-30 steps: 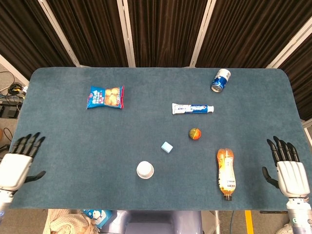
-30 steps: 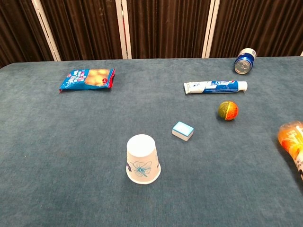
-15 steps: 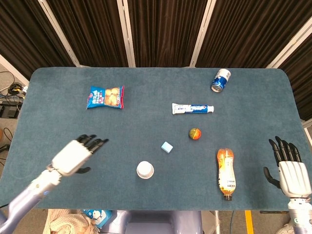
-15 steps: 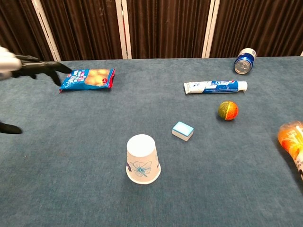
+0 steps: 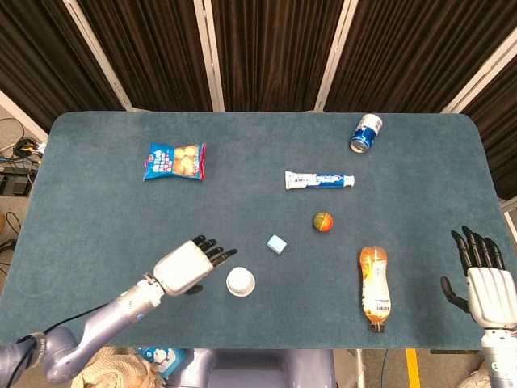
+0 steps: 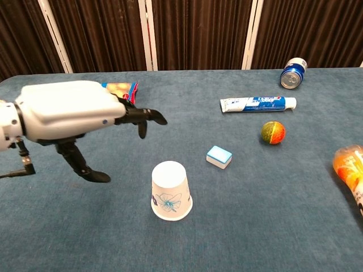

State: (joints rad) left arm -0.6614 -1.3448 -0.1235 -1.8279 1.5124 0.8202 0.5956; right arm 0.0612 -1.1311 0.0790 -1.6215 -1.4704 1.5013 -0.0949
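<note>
My left hand (image 5: 187,265) (image 6: 74,116) hovers open above the blue table (image 5: 97,202), its fingers spread and reaching toward the upside-down white paper cup (image 5: 240,281) (image 6: 170,191). The fingertips stop just left of the cup, not touching it. At the table's right front edge, my right hand (image 5: 485,279) stays open with its fingers spread, holding nothing. It is absent from the chest view.
A small blue-and-white block (image 5: 277,243) (image 6: 219,156) lies right of the cup. Further off are an orange-green ball (image 5: 322,221), a toothpaste tube (image 5: 319,179), a blue can (image 5: 365,133), a snack bag (image 5: 175,161) and an orange drink bottle (image 5: 374,287) lying flat.
My left hand has swept from the table's left edge rightward across the table to just beside the cup. The right hand has barely shifted.
</note>
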